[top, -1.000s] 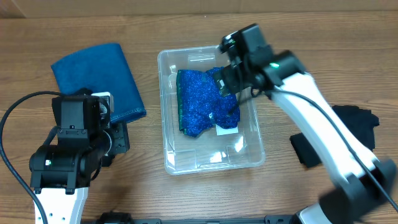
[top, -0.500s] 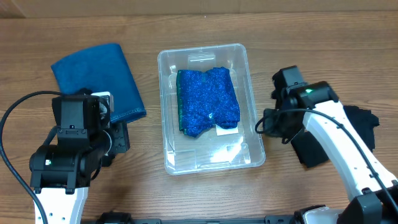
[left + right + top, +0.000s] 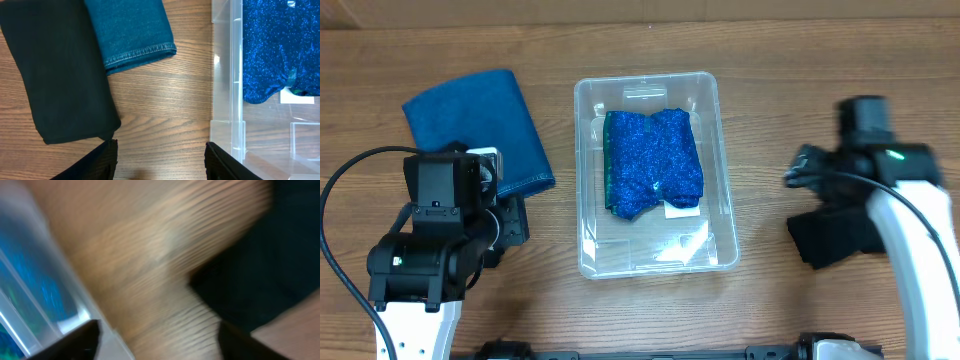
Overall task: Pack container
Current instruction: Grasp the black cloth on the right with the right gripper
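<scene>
Container (image 3: 660, 248) holds one blue cloth (image 3: 653, 160); my right claw (image 3: 160, 337), wide and empty, may pinch only one layer of the black cloth (image 3: 840, 235)

Clear container (image 3: 650, 252): 1, centre of overhead frame.
Sparkly blue cloth (image 3: 653, 162): 1, inside container.
White label (image 3: 682, 209): 1, on container floor.
Teal-blue cloth (image 3: 480, 125): 1, folded, upper left of overhead frame.
Black cloths: 2. Left black cloth (image 3: 55, 75) in upper left of left wrist frame, right black cloth (image 3: 830, 238) at right of overhead frame.
Cloths in all: 4.
Robot arms: 2, left arm (image 3: 420, 270) and right arm (image 3: 910, 220).
</scene>
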